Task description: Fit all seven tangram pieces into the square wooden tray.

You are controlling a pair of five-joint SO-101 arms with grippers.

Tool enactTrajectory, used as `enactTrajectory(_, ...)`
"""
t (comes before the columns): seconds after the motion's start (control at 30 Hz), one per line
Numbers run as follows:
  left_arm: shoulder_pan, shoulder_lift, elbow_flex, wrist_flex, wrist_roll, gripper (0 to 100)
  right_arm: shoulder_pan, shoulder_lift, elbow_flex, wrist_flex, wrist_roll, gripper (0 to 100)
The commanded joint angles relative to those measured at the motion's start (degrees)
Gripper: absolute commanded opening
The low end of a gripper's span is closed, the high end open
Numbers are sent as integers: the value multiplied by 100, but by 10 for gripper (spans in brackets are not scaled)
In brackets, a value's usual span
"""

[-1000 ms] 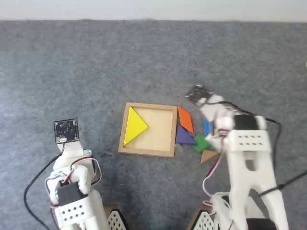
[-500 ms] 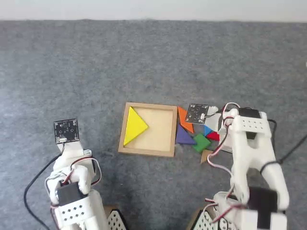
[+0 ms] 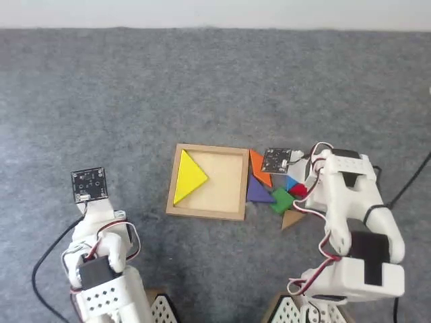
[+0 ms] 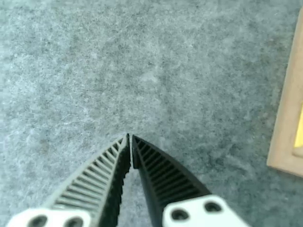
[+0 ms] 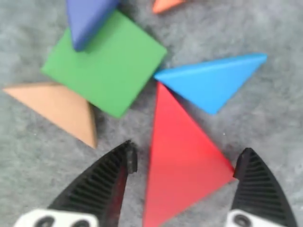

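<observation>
Widely spread, right hand (image 5: 187,155) straddles the red triangle (image 5: 176,172)

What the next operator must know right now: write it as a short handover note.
Left hand: shut, empty, over bare carpet near the tray.
Right hand: open, one finger on either side of the red triangle, not closed on it.
Done: yellow triangle lies in the tray.
Left: red triangle, blue triangle, green square, tan triangle, purple triangle and orange piece lie on the carpet beside the tray.
</observation>
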Motion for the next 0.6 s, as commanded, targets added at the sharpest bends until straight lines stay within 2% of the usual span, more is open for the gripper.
enactTrajectory(0.0,-44,26,-101,-97,0,12,207,198,-492,-92,62,315)
enactTrajectory(0.13,-44,26,-101,-97,0,12,233,321,-607,-101,97,257)
enactTrajectory(0.27,-44,26,-101,-97,0,12,259,312,-624,-84,158,252)
enactTrajectory(0.57,-44,26,-101,-97,0,12,251,-664,-976,1226,185,249)
